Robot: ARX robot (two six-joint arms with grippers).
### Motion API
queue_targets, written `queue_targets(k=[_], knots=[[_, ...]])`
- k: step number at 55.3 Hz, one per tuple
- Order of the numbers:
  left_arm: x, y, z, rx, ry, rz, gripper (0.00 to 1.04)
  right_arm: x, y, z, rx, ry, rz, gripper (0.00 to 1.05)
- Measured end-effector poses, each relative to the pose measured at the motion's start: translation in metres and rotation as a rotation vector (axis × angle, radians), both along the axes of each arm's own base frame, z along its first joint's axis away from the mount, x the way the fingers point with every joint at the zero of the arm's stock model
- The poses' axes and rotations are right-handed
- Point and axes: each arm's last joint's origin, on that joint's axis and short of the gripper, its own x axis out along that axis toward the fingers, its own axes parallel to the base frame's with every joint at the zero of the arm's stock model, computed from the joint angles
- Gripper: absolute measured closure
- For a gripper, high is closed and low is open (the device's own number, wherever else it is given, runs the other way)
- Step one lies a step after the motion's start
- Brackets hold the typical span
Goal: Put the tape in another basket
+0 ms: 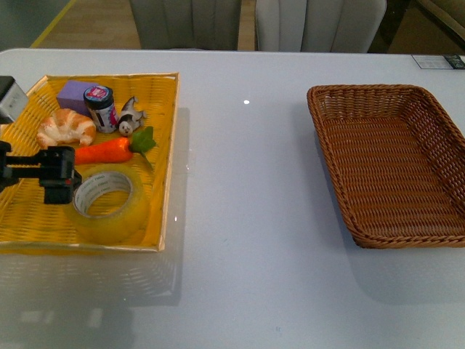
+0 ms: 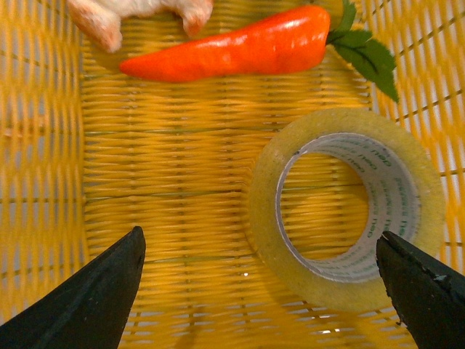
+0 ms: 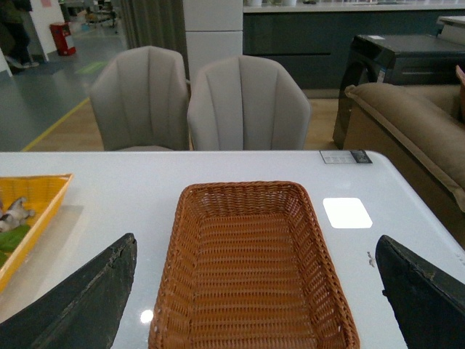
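Observation:
The tape (image 1: 109, 202), a wide yellowish roll with a white printed core, lies flat in the near right part of the yellow woven tray (image 1: 163, 145). My left gripper (image 1: 65, 176) hovers over the tray just left of the roll, open and empty. In the left wrist view the tape (image 2: 269, 225) sits off-centre between the spread fingers, close to one black fingertip (image 2: 407, 276). The brown wicker basket (image 1: 392, 167) stands empty on the right of the table. My right gripper (image 3: 254, 240) is open above and before the basket (image 3: 247, 283), and is out of the front view.
The tray also holds a toy carrot (image 1: 109, 150), a croissant (image 1: 67, 127), a purple block (image 1: 73, 94), a small dark jar (image 1: 100, 107) and a little figurine (image 1: 129, 118). White table (image 1: 247, 218) lies between tray and basket. Grey chairs (image 3: 247, 102) stand behind the far edge.

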Motion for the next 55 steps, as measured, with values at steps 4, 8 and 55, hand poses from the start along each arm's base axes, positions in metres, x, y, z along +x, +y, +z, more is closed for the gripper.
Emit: queue_targets(k=[4, 8, 55], knots=[[0.011, -0.003, -0.01, 0.003, 0.023, -0.005, 0.09, 0.0, 0.0, 0.0, 0.0, 0.0, 0.0, 0.09], [0.024, -0.006, -0.02, 0.009, 0.044, -0.01, 0.09, 0.0, 0.0, 0.0, 0.0, 0.0, 0.0, 0.09], [0.029, -0.013, -0.05, 0.005, 0.147, 0.012, 0.88, 0.0, 0.0, 0.0, 0.0, 0.0, 0.0, 0.09]])
